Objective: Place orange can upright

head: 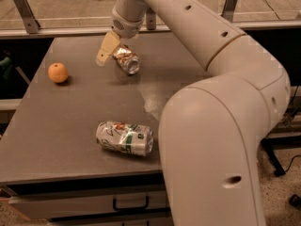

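Observation:
The orange can (126,59) lies on its side at the far middle of the grey table (75,107), its silver end facing the front right. My gripper (106,50) hangs from the large white arm just to the can's left, its pale fingers pointing down-left and touching or nearly touching the can's far-left end.
A round orange fruit (58,72) sits at the table's far left. A crushed white-and-green can (124,138) lies on its side near the front edge. My white arm (221,126) fills the right side of the view. A drawer handle (130,204) shows below the table front.

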### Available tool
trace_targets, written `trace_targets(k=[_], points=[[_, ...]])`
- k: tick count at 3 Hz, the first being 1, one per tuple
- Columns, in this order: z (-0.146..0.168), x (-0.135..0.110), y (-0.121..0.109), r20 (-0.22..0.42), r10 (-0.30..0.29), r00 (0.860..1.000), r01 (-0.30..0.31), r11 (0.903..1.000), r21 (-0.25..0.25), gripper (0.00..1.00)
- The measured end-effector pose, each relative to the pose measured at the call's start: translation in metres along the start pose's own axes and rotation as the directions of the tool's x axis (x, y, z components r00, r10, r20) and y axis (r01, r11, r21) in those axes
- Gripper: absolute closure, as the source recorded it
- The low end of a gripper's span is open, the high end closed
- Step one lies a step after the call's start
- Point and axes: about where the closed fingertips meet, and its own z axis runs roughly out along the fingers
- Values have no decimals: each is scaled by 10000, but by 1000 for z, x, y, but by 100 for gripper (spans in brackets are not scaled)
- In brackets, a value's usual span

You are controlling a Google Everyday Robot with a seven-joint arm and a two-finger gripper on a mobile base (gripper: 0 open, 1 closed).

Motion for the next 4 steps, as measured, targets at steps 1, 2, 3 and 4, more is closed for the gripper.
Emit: trace_targets(k=[1, 2, 3, 4], points=[[35, 8, -14, -897, 1334, 9870, -1308, 9908, 344, 3], [45, 11, -20, -1210, 1945, 9734, -1880, 9802, 628, 26], [30, 6, -27, -666, 2320, 9704, -2276, 9714, 673, 49], [-1, -5, -31, 335, 2292, 9728, -2308, 9714, 564, 72]])
